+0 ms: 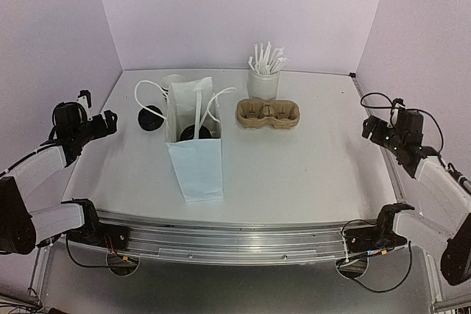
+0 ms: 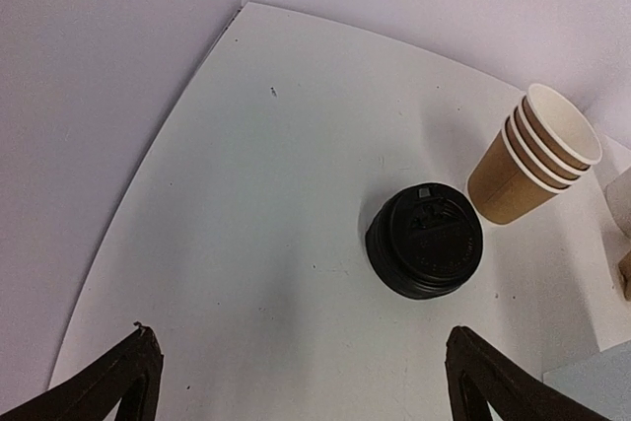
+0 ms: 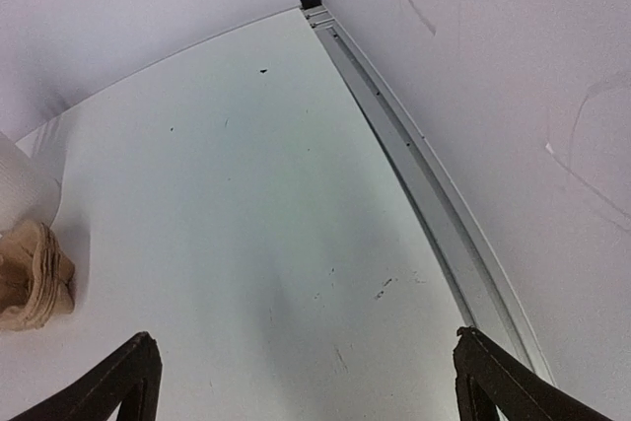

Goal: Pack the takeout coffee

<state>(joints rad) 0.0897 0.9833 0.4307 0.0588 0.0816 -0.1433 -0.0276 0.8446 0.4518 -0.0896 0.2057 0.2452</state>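
Pretty clearly a robotics lab test booth: a plain white table boxed in by blank lilac walls, with an aluminium rail along the near edge and the left arm and right arm bolted onto it.

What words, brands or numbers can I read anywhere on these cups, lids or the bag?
No text here can be read.
On the black lid: a small raised mark near the rim, too small to read.
On the brown paper cups, the white bag and the cup carrier: plain, no print shows.
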